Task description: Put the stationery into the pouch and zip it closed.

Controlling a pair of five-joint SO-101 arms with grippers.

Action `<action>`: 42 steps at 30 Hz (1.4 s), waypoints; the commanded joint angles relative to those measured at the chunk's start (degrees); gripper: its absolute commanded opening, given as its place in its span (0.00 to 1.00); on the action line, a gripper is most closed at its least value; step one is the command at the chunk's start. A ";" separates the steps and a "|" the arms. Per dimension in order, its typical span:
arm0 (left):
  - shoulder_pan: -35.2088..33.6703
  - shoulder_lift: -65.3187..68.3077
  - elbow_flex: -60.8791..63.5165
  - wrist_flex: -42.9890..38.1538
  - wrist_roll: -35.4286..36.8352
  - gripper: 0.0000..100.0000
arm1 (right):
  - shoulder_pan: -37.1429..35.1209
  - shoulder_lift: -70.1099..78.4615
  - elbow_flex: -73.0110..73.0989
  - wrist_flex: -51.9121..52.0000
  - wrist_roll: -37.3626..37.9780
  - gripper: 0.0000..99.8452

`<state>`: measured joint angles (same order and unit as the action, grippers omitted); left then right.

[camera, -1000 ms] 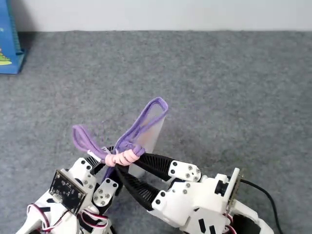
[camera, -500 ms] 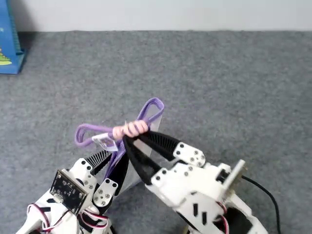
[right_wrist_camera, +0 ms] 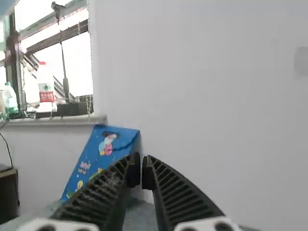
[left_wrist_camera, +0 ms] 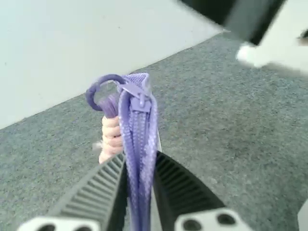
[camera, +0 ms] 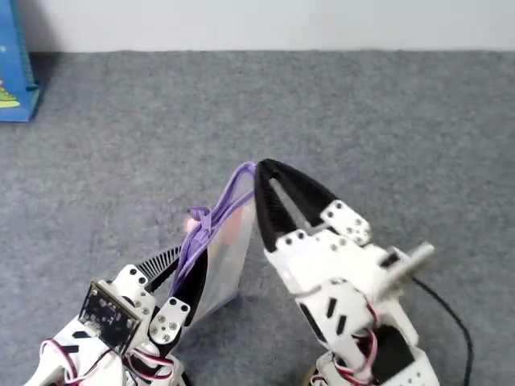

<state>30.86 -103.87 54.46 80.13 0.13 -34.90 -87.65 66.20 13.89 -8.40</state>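
**Clerk:** Item one, pouch [camera: 219, 253]: clear-walled with a purple zip edge, held tilted off the grey worktop [camera: 386, 121], zip edge uppermost. The zip slider [left_wrist_camera: 138, 90] sits partway up the zip edge, and the teeth below it look closed.

**Checker:** Attachments?

**Clerk:** Purple loop [left_wrist_camera: 98, 94] and pink cord [left_wrist_camera: 110, 137], both hanging just beside the slider. A pinkish shape shows through the pouch wall. Contents not identifiable.

**Checker:** Holders?

**Clerk:** Left gripper [left_wrist_camera: 140, 163]: jaws clamped on the zip edge at the pouch's lower end, the sole support. Right gripper [camera: 261, 169]: tips just beside the pouch's top corner, jaws all but closed, nothing between them.

**Checker:** Hazards, entered as judgement.

**Clerk:**
1. The only grip is at the low end, so the weight above it could lever the pouch sideways, or slide it out if the left jaws ease.
2. The right jaws, nearly closed, would shove the top corner rather than catch it unless they part first.
3. The cord and loop dangle by the slider and could be pinched in its place, or snag.
4. The slider is short of the end, so a gap is left, and contents may spill once the pouch is laid on the worktop.
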 commanded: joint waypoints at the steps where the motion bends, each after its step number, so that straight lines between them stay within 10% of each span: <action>1: 0.09 -0.53 -1.89 0.62 0.62 0.01 | 0.31 0.57 -1.49 -0.75 0.09 0.01; 12: 0.00 -0.53 -1.54 0.62 0.62 0.01 | -11.74 4.00 -12.48 17.19 -3.69 0.18; 42: 0.00 -0.53 -1.45 0.70 0.62 0.01 | -18.24 36.44 -46.68 52.70 -5.98 0.12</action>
<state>30.77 -103.87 54.37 80.31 0.22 -52.66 -55.21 23.91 61.54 -14.29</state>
